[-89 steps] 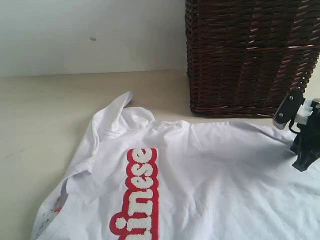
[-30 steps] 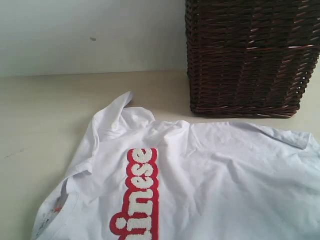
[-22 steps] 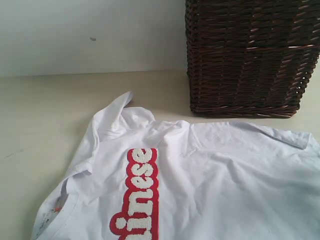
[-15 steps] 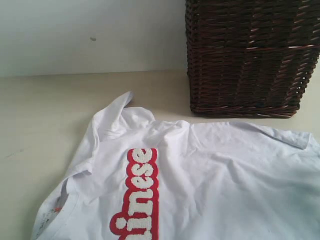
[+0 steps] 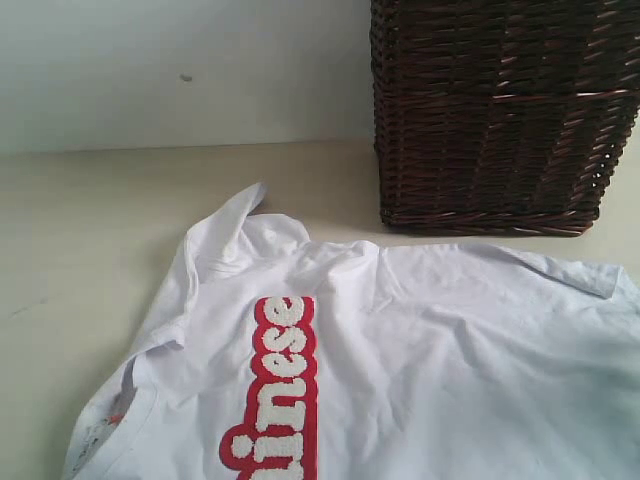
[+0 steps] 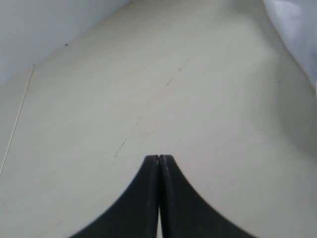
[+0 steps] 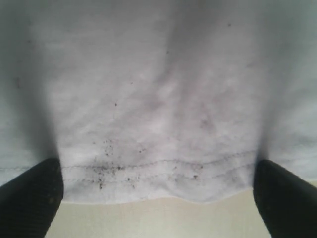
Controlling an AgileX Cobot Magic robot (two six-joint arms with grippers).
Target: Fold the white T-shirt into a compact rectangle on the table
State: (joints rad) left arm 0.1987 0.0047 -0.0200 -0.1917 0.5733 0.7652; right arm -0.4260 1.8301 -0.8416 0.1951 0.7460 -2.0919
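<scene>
The white T-shirt [image 5: 420, 340] lies spread on the table [image 5: 90, 220], its red-outlined white lettering [image 5: 280, 390] running toward the near edge. Neither gripper shows in the exterior view. In the right wrist view my right gripper [image 7: 157, 186] is open wide just over the shirt's stitched hem [image 7: 158, 163], which is speckled with dark flecks; both black fingertips [image 7: 29, 191] stand apart at the sides with nothing held. In the left wrist view my left gripper [image 6: 158, 158] is shut and empty over bare table [image 6: 148, 89], with a corner of the shirt [image 6: 297, 29] off to one side.
A tall dark brown wicker basket [image 5: 500, 110] stands on the table right behind the shirt's far right part. A pale wall [image 5: 180, 60] rises behind the table.
A moment ago my right gripper stood at the shirt's right edge in the exterior view; it has since left that view. Since then it has also opened wide.
</scene>
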